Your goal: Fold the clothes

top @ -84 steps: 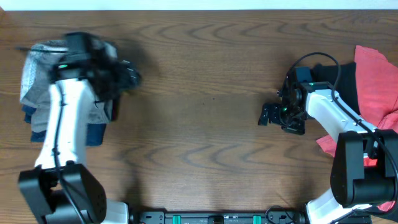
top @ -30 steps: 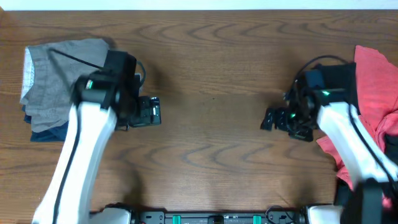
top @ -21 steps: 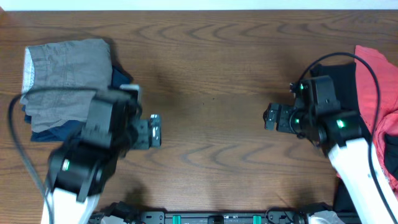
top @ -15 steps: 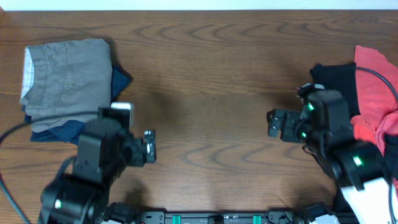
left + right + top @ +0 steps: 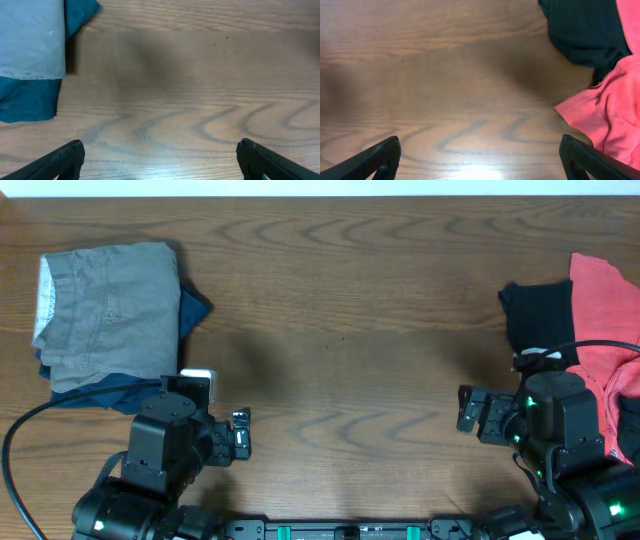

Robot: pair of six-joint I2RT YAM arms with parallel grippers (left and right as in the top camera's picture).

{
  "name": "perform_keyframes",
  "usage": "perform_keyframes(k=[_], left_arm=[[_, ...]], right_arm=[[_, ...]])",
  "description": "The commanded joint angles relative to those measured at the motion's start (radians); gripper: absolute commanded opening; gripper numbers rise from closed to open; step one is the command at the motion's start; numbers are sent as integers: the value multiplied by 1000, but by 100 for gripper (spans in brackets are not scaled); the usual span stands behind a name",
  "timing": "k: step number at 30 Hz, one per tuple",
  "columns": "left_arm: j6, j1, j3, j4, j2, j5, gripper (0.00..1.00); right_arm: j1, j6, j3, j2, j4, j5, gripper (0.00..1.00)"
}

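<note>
Grey cotton sits on top at about ten o'clock on the table (image 5: 340, 300). There the grey shorts (image 5: 108, 305) lie flat and squared, with pale waistband lining showing along their nine o'clock edge. They are stacked over the navy shorts (image 5: 112, 388), whose edges peek out on the three and six o'clock sides. I read that stack as the finished pile, parked at the corner so the middle of the table is free to work on.

At three o'clock the black piece (image 5: 535, 320) and the coral-red piece (image 5: 605, 310) lie rumpled and touching. The coral-red seems to lie over the black's three o'clock edge. I judge these two to be not yet folded, heaped where my right arm can reach them.

My left claw (image 5: 240, 438) hangs near seven o'clock, close to the stack. Its wrist camera shows the two fingertips spread wide at the bottom corners with only bare wood between them, so it holds nothing. My right claw (image 5: 472, 410) hangs near five o'clock, near the black piece but not touching it, equally wide open and empty. Both sit close to my edge of the table, which I take as a neutral stance between garments. The next move, as I see it, is for the right claw to draw the black piece to the middle.
</note>
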Motion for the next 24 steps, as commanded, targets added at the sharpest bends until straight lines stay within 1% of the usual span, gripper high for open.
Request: perform_keyframes(k=[1, 13, 15, 24], left_arm=[[-13, -5, -6, 2, 2, 10, 98], [-13, -5, -6, 2, 2, 10, 98], [-13, -5, -6, 2, 2, 10, 98], [-13, -5, -6, 2, 2, 10, 98]], right_arm=[[17, 11, -1, 2, -4, 24, 99], [17, 11, -1, 2, -4, 24, 99], [16, -18, -1, 2, -4, 62, 99], [3, -53, -2, -10, -107, 79, 99]])
